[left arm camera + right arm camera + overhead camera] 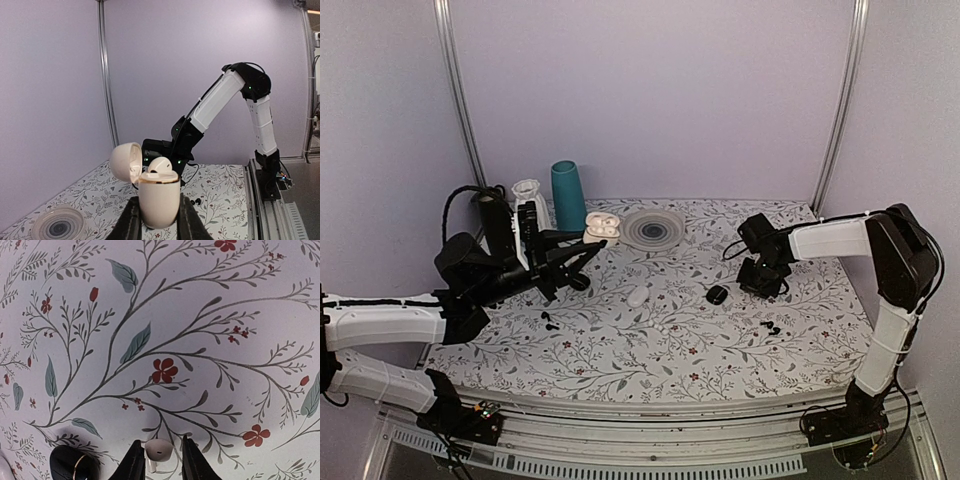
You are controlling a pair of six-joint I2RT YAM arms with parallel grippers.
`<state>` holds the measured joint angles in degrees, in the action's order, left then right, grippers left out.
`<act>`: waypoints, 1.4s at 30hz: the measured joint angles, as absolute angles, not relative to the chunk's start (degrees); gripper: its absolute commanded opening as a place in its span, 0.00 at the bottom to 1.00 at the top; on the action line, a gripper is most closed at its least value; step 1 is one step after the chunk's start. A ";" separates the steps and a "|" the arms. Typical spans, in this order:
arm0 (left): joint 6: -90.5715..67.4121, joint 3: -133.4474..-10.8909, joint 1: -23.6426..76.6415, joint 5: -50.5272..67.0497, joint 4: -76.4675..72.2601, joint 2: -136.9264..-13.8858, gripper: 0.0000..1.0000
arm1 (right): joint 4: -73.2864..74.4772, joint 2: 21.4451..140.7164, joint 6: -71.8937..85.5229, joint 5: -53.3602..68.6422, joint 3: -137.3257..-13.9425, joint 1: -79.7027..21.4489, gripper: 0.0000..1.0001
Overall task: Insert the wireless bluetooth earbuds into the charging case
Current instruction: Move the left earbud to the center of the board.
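Note:
My left gripper (590,243) is shut on the white charging case (602,227) and holds it upright above the table, lid (125,161) swung open. In the left wrist view the case (159,200) sits between my fingers, and one white earbud (161,165) rests in its top. My right gripper (760,280) is low over the table at the right. In the right wrist view its fingers (134,462) straddle a second white earbud (159,450). The left finger touches the earbud, and a narrow gap shows at the right finger.
A round black case (717,295) lies just left of the right gripper and shows in the right wrist view (75,466). A white oval pebble (638,295) lies mid-table. Small black earbuds (772,327) lie near right. A round dish (653,228) and teal cup (568,195) stand at the back.

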<state>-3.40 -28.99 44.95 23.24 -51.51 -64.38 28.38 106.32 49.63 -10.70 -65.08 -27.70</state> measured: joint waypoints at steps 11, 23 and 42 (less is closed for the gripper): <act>-3.40 -28.99 44.95 23.20 -51.51 -64.38 0.00 | 28.10 108.29 48.07 -10.76 -66.26 -28.12 0.25; -3.40 -28.99 44.95 23.20 -51.48 -64.36 0.00 | 29.02 109.73 45.32 -10.83 -68.31 -29.04 0.25; -3.42 -28.99 44.95 23.22 -51.48 -64.36 0.00 | 32.29 111.42 40.03 -11.84 -71.99 -31.73 0.29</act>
